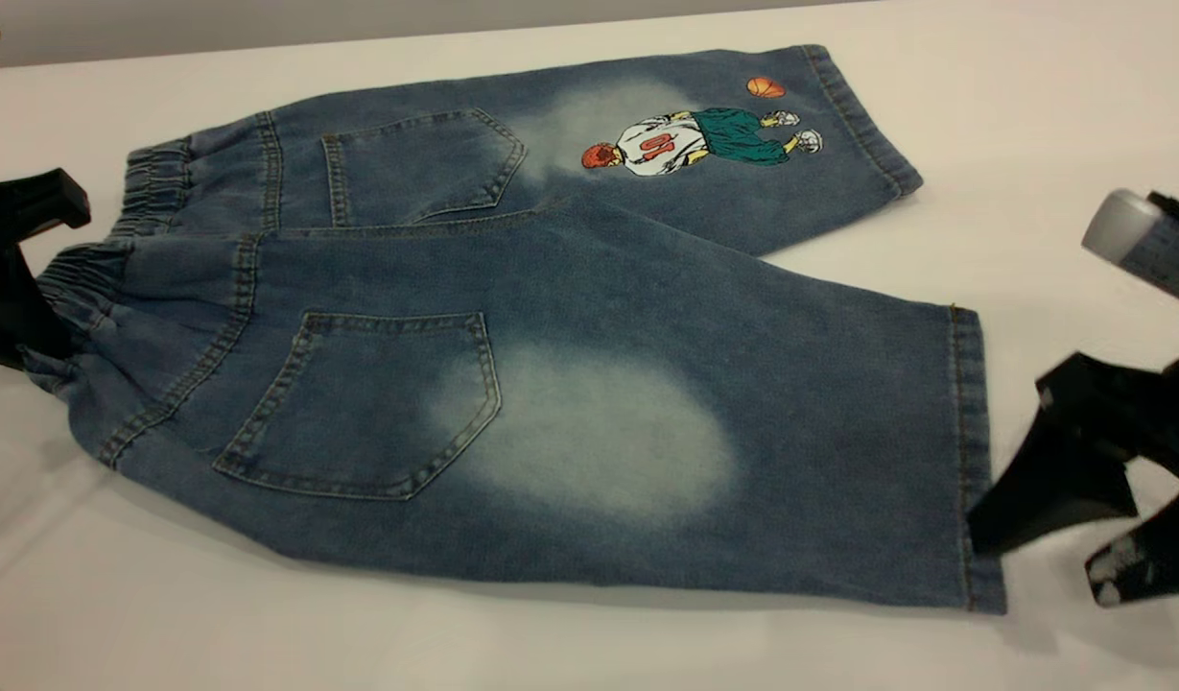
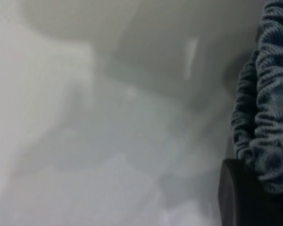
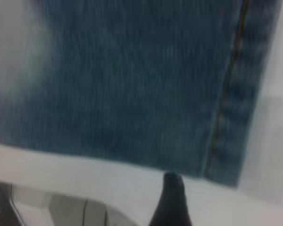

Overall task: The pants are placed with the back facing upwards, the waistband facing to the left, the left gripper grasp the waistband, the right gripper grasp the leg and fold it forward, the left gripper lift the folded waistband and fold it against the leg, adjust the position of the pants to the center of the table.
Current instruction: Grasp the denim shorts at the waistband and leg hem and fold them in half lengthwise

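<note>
Faded denim leg point(image 1: 589, 432) (oval patch); ruched waistband point(image 1: 81, 278).

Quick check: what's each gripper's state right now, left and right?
Left gripper: at the waistband, fingers shut on the gathered band.
Right gripper: open, one finger touching the near leg's hem, holding nothing.

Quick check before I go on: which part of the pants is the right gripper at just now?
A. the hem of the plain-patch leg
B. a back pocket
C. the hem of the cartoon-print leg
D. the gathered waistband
A. The right gripper sits open at the stitched hem of the leg with the pale oval patch, one finger touching the hem's edge near its front corner.
</note>
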You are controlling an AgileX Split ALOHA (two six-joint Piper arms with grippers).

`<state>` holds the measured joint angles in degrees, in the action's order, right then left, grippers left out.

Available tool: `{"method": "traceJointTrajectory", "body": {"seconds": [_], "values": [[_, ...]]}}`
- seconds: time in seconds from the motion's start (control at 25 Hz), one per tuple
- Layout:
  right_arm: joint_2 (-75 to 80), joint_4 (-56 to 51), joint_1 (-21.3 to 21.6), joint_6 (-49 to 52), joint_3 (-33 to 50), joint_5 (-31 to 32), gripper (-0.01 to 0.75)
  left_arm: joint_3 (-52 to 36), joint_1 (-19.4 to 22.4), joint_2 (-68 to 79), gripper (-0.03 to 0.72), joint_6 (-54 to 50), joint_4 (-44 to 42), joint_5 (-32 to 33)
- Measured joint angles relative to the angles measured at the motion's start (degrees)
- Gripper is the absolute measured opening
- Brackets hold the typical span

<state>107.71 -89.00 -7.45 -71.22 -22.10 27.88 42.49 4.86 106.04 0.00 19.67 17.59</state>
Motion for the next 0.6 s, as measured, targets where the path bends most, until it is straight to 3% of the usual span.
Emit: {"method": "traceJointTrajectory", "body": {"seconds": [0.6], "values": [[8.75, -2.47, 0.0, -4.26, -4.66, 4.9, 0.509, 0.0, 0.0, 0.0, 0.109, 0.0, 0.0, -0.24]]}}
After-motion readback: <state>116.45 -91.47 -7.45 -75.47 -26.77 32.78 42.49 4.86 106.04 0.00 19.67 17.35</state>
